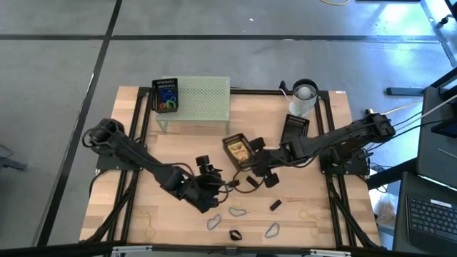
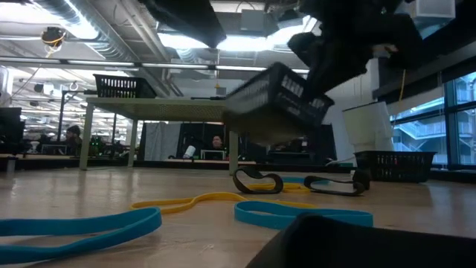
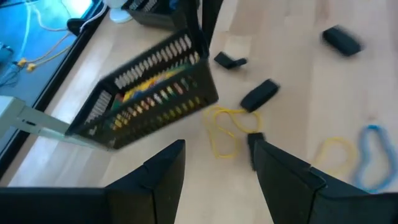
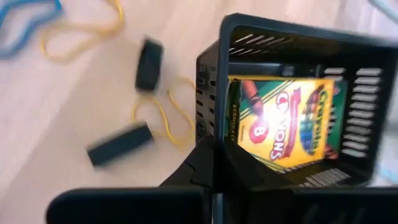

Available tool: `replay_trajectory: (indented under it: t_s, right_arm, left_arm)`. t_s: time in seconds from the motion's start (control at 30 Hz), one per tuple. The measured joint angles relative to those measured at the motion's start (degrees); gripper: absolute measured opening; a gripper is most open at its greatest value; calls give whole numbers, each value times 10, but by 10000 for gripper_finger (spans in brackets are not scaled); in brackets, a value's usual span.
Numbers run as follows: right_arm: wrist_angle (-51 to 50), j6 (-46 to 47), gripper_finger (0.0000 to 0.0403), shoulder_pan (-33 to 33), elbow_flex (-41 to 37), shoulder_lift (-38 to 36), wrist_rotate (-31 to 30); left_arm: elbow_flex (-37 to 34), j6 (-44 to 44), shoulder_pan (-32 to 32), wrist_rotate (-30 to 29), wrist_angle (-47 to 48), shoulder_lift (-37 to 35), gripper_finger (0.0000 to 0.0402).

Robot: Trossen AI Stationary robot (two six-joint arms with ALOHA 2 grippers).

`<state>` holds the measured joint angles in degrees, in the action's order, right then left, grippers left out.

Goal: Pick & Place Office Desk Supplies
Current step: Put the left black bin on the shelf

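Note:
My right gripper (image 1: 255,165) is shut on a small black perforated basket (image 4: 280,28) with a yellow-green crayon box (image 4: 292,124) inside it. In the low view the basket (image 2: 279,93) hangs tilted above the table. My left gripper (image 3: 217,165) is open and empty, standing just left of the basket over the wood, near yellow rubber bands (image 3: 227,127) and a black band (image 3: 260,94). Blue rubber loops (image 1: 237,211) and another black band (image 1: 275,205) lie flat near the table's near edge. Blue loops (image 2: 297,214) lie on the wood. My right gripper pinches the basket's side wall (image 4: 208,134) near a corner of the rim, with one finger inside the basket and one outside. It reaches in from the table's right. The basket is lifted clear of the table and tilted, and the crayon box lies in its bottom.
A pale green perforated stand (image 1: 200,100) sits at the far edge with a second black basket (image 1: 166,95) of coloured loops on it. A third black basket (image 1: 294,127) and a white cup (image 1: 303,96) stand far right. Thin rubber bands (image 1: 150,228) lie near left.

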<state>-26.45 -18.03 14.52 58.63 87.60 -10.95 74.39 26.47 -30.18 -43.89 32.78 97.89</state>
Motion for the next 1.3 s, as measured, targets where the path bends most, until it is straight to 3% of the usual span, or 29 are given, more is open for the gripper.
replay_trajectory:
  t_s: [0.27,0.87,1.3]
  right_arm:
    - [96,-41,14,-2,0,52,30]
    - [169,-50,17,-37,0,149,28]
    - [181,-50,90,-38,0,149,28]
  left_arm:
    - [0,78,-31,-8,37,-45,187]
    - [0,73,-31,-15,48,-46,187]
    - [0,73,-31,-15,52,-46,187]
